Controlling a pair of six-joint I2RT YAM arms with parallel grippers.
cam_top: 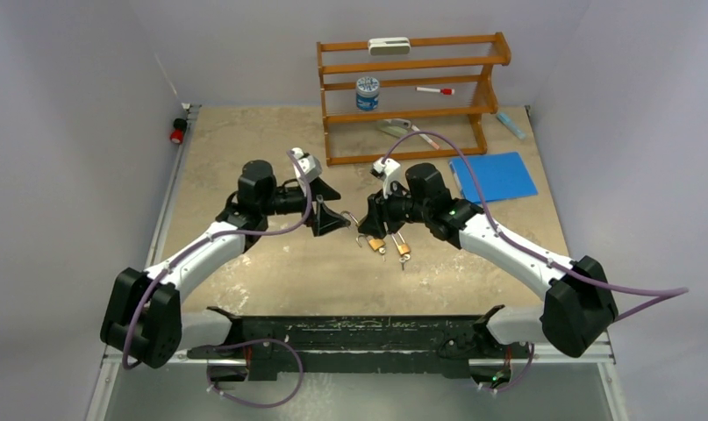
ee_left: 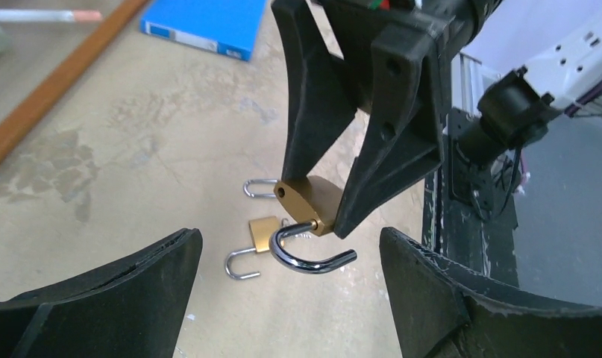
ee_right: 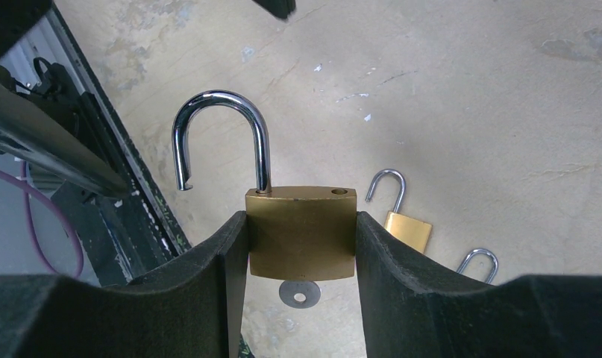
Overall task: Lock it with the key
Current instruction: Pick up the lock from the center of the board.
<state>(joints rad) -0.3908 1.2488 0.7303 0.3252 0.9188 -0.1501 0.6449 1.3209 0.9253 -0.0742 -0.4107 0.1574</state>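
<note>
Both arms reach inward over the tabletop [cam_top: 245,263], their wrists bent so the two hands face each other near its middle. The right hand [cam_top: 373,217] is clamped on the flat sides of a brass padlock [ee_right: 301,231] and holds it clear of the surface. The steel shackle [ee_right: 223,134] stands swung open, its free end out of the body. A small silver key [ee_right: 299,292] shows at the opposite, keyway end of the lock, below the fingers. The left hand [cam_top: 330,217] sits just beside it with its fingers [ee_left: 118,298] spread wide and nothing between them. The open shackle points toward that gap.

Two more brass padlocks lie on the tabletop under the hands, one open and in plain view, the other [ee_right: 478,261] closed and showing only its shackle in the right wrist view. Farther back stands a wooden rack [cam_top: 482,110] carrying a small jar [cam_top: 367,93], a marker [cam_top: 435,90] and a white object [cam_top: 389,46]. A blue folder [cam_top: 493,175] lies beside it. The jar's blue label is too small to read.
</note>
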